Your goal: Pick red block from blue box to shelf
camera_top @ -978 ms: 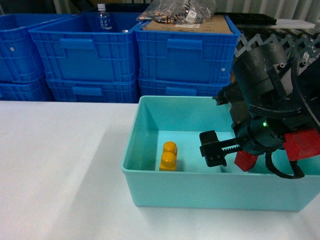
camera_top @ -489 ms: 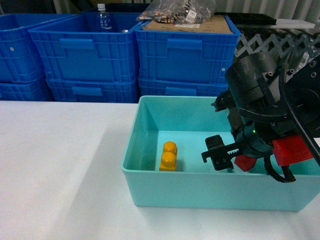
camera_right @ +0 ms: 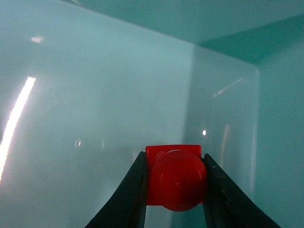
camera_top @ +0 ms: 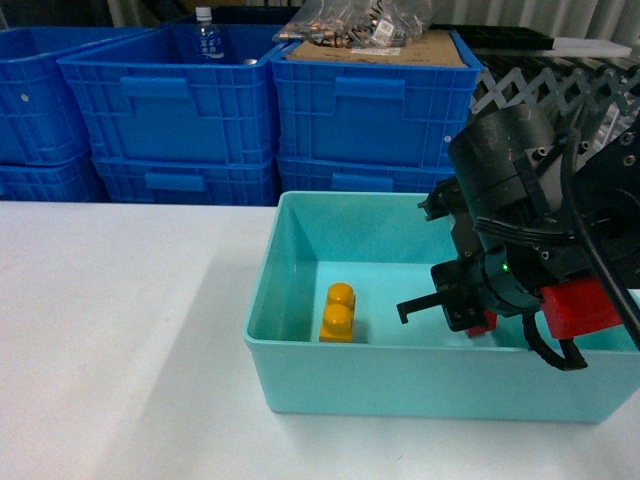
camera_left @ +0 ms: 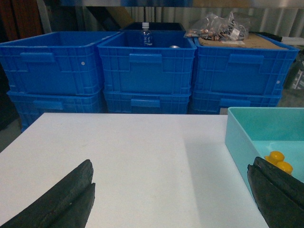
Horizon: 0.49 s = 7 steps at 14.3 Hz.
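Deep inside the light turquoise smooth-walled plastic box (camera_top: 300, 380), the right hand (camera_right: 174, 190) pinches the small glossy red plastic block (camera_right: 174, 177) between its dark fingers (camera_right: 128, 194), stud facing the wrist, likely ready for lifting. The left hand (camera_left: 171, 199) is spread wide above the white worktop (camera_left: 142, 156).

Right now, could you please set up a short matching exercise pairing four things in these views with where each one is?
Things:
1. red block
2. yellow brick
3. water bottle
4. left gripper

Places:
A. standing in a dark blue crate
B. above the white table, holding nothing
C. between the right gripper's fingers
D. on the floor of the blue box, left part

Pairs: 1-C, 2-D, 3-A, 4-B
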### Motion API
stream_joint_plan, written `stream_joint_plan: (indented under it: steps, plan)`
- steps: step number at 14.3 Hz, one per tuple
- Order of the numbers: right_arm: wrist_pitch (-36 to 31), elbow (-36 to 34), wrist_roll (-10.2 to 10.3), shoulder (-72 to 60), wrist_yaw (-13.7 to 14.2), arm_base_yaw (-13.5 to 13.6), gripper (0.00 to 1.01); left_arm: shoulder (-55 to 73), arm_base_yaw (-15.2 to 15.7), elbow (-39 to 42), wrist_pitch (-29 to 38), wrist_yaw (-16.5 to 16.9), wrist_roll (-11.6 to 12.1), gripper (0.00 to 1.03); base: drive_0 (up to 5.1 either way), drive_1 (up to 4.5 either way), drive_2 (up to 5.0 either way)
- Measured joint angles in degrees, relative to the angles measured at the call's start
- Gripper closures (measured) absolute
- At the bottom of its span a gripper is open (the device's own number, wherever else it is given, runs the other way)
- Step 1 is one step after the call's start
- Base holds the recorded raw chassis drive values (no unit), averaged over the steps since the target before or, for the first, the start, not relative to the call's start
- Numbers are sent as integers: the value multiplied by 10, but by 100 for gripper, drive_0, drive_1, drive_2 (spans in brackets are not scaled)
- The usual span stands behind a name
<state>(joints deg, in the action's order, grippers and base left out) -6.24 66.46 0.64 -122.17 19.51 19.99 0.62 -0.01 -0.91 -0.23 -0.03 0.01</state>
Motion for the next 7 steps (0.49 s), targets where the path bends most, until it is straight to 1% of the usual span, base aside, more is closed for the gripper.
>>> stream_joint_plan:
  steps: [2,4,5,6,7]
  plan:
    - [-33,-43,0,50,-10,0,77,0,0,0,0,0,0,5,0,0,0]
    - [-83,-98,0,141,-19,-1,79,0,0,0,0,0,0,5,0,0,0]
    - [-96,-127,3,198,-38,-5,79,0,0,0,0,0,0,5,0,0,0]
    - [-104,-161,5,259,-50,-10,79,0,0,0,0,0,0,5,0,0,0]
    - [-105,-195,11,322,-64,-16,79,0,0,0,0,0,0,5,0,0,0]
